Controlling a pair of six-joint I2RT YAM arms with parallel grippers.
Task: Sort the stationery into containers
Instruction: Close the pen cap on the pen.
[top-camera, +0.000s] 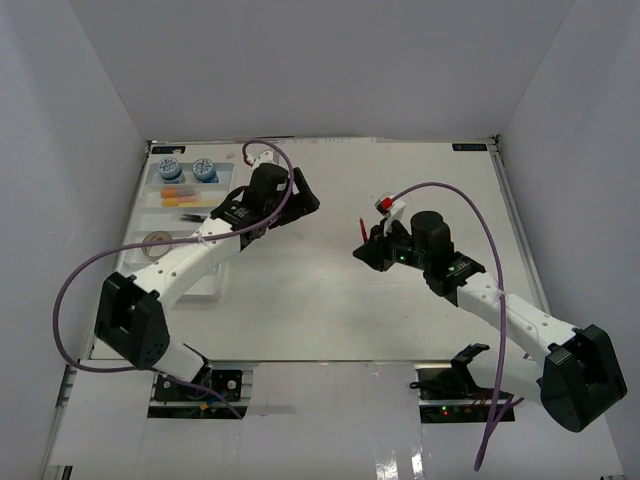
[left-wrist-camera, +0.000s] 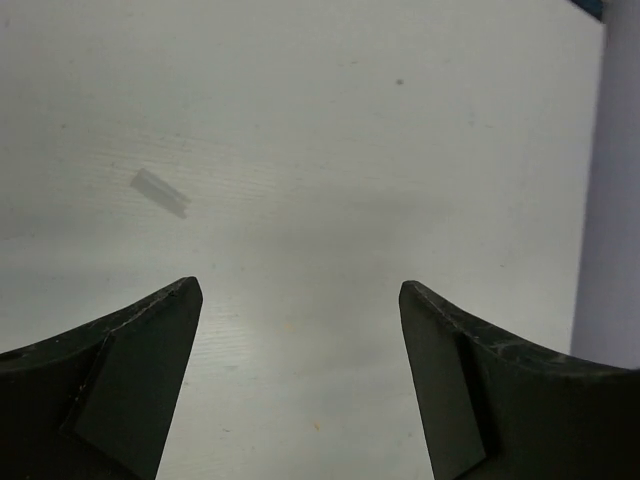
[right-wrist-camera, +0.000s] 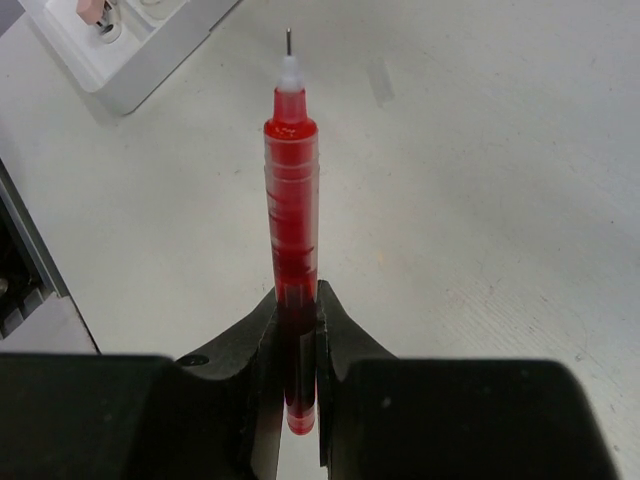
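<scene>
Starting at the far left of the desk (top-camera: 300, 300), a white tray (top-camera: 146, 212) lies with its long compartments running sideways in the top view. Its farthest compartment holds two blue-and-white tubs (top-camera: 169, 168), side by side. The next compartment, nearer the arms, has yellow and orange highlighters, and the one after it holds a dark pen (top-camera: 190, 213). Nearer still sits a tan tape roll (top-camera: 157, 240), close to the tray's left edge.

The left arm (top-camera: 190, 255) reaches up and across the tray's near right part. The left tool (top-camera: 308, 196) is past the tray's right edge, above bare desk. In the left wrist view this tool (left-wrist-camera: 300, 290) is spread wide with nothing between its fingers (left-wrist-camera: 130, 390). A small clear piece (left-wrist-camera: 160, 192) lies flat on the desk ahead of it and to its left, apart from both fingers.

Right of centre, the right tool (top-camera: 366, 242) is over open desk, well apart from the tray. It is clamped on a red pen (top-camera: 362, 223), which shows in the top view only as a thin red sliver. The right wrist view is clearer. There the tool (right-wrist-camera: 297, 310) pinches the lower barrel of the red pen (right-wrist-camera: 291, 230) between both fingers (right-wrist-camera: 345, 335). The pen points up the picture, its fine metal tip foremost. A corner of the tray (right-wrist-camera: 130, 70) shows at that view's upper left, apart from the pen's tip.
</scene>
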